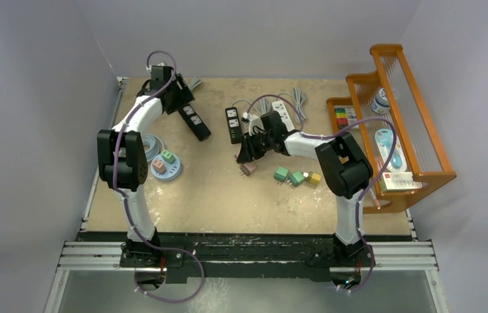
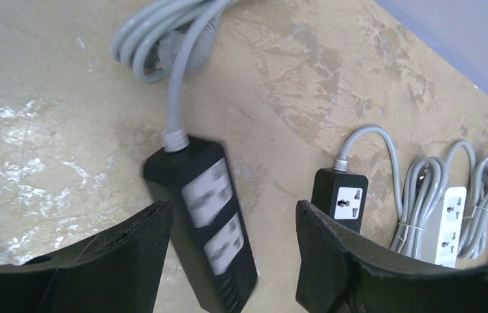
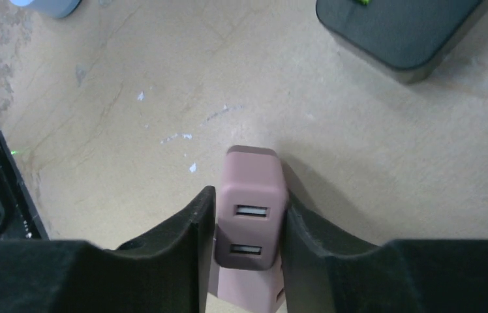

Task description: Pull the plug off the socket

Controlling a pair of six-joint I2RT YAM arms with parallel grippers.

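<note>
1 pink plug (image 3: 249, 176) pinched in right tool (image 3: 248, 199), black socket strip (image 3: 398, 32) well apart

Top camera high over near edge, whole bench (image 1: 228, 202). Wrist cameras close, angled down, both patches inside it: left far-left part, right mid-bench

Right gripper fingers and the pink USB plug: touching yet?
Touching. The right wrist view shows the pink USB plug wedged between the right gripper fingers, both inner faces flush against its sides, no gap visible.
</note>
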